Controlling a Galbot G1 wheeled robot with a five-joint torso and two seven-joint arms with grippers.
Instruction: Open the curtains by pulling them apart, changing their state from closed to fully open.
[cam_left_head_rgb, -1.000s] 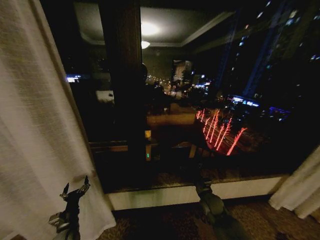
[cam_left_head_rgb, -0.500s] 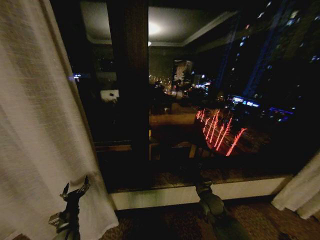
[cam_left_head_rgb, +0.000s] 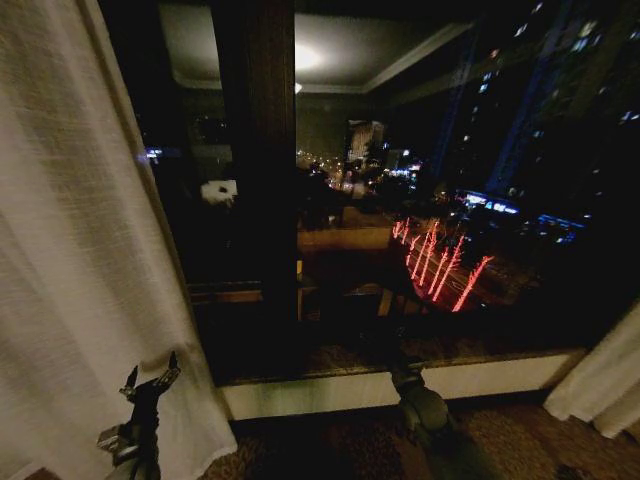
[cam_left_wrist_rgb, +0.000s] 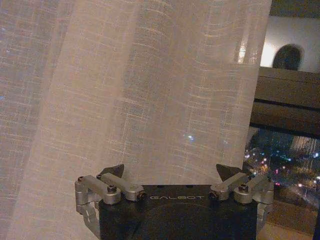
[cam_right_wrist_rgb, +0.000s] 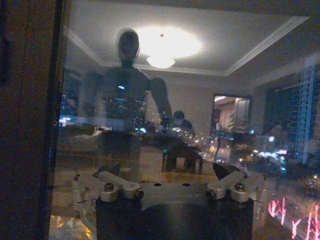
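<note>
Clearly the left gripper (cam_left_wrist_rgb: 170, 176) is nearer: the left curtain panel (cam_left_wrist_rgb: 135, 90) hangs straight ahead of its spread fingers, pleats running vertically. The right gripper (cam_right_wrist_rgb: 169, 177), also spread, faces the bare window glass (cam_right_wrist_rgb: 210, 125), with the right curtain panel (cam_left_head_rgb: 600, 385) well off to its right.

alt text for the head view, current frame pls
Sheer cream curtains are parted: the left panel fills the left side, the right panel is bunched at the lower right edge, and a dark night window with city lights lies between. The left gripper, fingers open, sits low beside the left panel's hem; the right gripper points at the sill.
</note>
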